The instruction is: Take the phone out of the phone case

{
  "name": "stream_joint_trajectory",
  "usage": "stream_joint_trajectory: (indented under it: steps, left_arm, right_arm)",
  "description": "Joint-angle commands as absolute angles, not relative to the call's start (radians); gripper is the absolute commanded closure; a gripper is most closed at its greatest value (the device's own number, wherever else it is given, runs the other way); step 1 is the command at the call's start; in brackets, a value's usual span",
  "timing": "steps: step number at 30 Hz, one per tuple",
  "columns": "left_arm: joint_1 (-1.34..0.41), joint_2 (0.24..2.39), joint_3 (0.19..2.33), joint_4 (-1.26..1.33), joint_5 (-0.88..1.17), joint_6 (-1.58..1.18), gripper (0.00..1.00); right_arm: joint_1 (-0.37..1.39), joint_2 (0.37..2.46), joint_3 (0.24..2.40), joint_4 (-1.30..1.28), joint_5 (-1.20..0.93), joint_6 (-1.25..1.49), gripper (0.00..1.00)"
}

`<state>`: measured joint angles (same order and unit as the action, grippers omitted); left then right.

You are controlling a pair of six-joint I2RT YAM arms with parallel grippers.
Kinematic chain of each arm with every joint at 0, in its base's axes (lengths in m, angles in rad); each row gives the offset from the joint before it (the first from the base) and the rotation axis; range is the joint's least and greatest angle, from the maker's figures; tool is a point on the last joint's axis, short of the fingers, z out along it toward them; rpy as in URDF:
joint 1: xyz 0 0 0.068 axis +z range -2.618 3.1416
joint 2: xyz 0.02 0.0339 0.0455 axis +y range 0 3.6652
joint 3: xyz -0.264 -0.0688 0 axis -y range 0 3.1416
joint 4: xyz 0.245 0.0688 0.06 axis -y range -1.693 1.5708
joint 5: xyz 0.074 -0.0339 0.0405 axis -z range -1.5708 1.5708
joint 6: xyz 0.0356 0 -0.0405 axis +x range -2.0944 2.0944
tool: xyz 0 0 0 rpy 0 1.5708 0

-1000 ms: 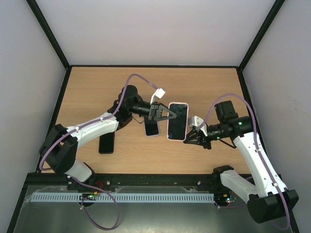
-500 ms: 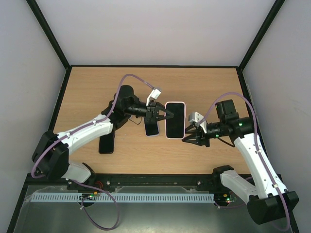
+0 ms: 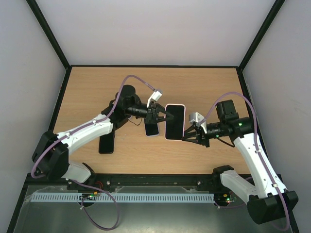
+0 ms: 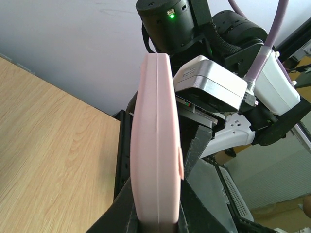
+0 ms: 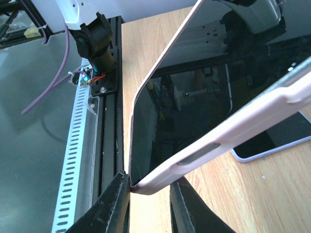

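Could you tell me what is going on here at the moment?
The two arms hold a pink-cased phone up off the table between them. The left end effector is clamped on one long edge. The right end effector straddles a corner of the case, though whether it grips is unclear. The phone is not yet out. A second phone and a dark one lie on the table.

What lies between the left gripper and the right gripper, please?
The pink-cased phone, spanning the gap from left gripper to right gripper, as the top external view shows.
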<state>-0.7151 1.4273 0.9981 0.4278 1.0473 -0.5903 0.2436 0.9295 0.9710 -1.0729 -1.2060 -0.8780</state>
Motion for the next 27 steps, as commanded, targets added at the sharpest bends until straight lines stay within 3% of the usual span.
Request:
stream_joint_trajectory:
  steps: [1, 9, 17, 27]
  left_arm:
    - [-0.721, 1.415, 1.032, 0.481, 1.085, -0.656, 0.97]
    - [-0.728, 1.451, 1.033, 0.674, 1.174, -0.876, 0.97]
    - [-0.745, 1.437, 1.020, 0.774, 1.204, -0.983, 0.97]
    - [-0.774, 1.442, 1.045, 0.749, 1.244, -0.996, 0.97]
  right_arm:
    - [0.244, 0.921, 0.974, -1.092, -1.237, -0.975, 0.81]
    - [0.244, 0.940, 0.973, -1.096, -1.177, -1.057, 0.86]
    - [0.244, 0.950, 0.944, -0.975, -1.150, -0.972, 0.87]
    - [0.244, 0.953, 0.947, -0.843, -1.097, -0.863, 0.89]
